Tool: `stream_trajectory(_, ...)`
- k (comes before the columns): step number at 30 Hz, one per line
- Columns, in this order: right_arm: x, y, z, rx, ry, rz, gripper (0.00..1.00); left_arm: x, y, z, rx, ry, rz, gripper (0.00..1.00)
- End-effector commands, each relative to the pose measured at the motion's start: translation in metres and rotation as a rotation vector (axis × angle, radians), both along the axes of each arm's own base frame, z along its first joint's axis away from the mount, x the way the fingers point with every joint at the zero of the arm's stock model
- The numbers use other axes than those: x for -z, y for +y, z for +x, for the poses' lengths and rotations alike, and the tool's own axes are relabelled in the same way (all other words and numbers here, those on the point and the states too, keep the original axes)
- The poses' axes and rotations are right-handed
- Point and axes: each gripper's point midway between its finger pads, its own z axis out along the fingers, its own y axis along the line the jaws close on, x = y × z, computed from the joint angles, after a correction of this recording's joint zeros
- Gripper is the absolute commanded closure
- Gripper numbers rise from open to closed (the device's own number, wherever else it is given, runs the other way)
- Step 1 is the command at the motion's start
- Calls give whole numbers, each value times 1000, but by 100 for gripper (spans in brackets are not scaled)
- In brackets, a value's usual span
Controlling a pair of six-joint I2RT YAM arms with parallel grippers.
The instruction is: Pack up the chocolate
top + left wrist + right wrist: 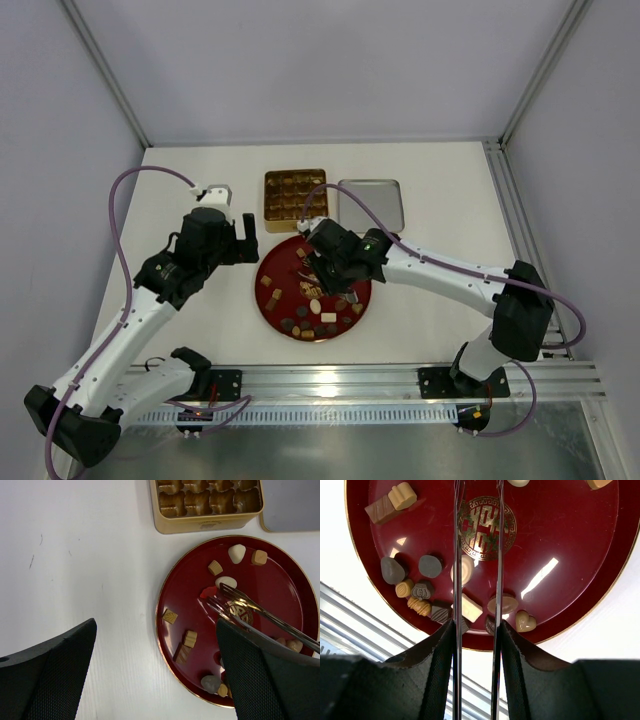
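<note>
R gripper (pixel 475 630) clamped on metal tongs (pixel 476 555), tips apart over the red plate (pixel 268 292). Chocolate (pixel 465 607) scattered on plate, most at its near edge. L gripper (pixel 155 670) wide open w/ nothing in it, just left of plate. Gold box (pixel 294 193) beyond, silver lid (pixel 370 205) beside it.

Top external view: high behind the arm bases, looking down on the whole white table (pixel 200 330). Left wrist view: closer, angled down beside the round red plate (pixel 280 580). Right wrist view: nearest, straight over that plate (pixel 570 530), which all views share.
</note>
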Motion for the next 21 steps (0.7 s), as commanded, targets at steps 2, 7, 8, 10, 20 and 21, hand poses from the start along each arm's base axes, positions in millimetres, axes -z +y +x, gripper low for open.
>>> stream_trajectory(2,-19,18,12,-17,-59,53,57,-7,3,3,-12,-34,3,0)
stream_trajectory(7,-14,22,17,-17,-62,41,57,-6,4,3,-12,-33,7,0)
stream_trajectory(8,-14,22,17,-16,-64,38,58,-7,4,3,-14,-34,5,0)
stream_trajectory(10,-13,24,19,-19,-67,33,57,-7,4,3,-14,-34,5,0)
stream_trajectory(20,-11,29,21,-27,-60,34,58,-7,4,2,-12,-35,6,0)
stream_trajectory(21,-12,29,21,-26,-60,34,58,-8,4,3,-15,-38,6,0)
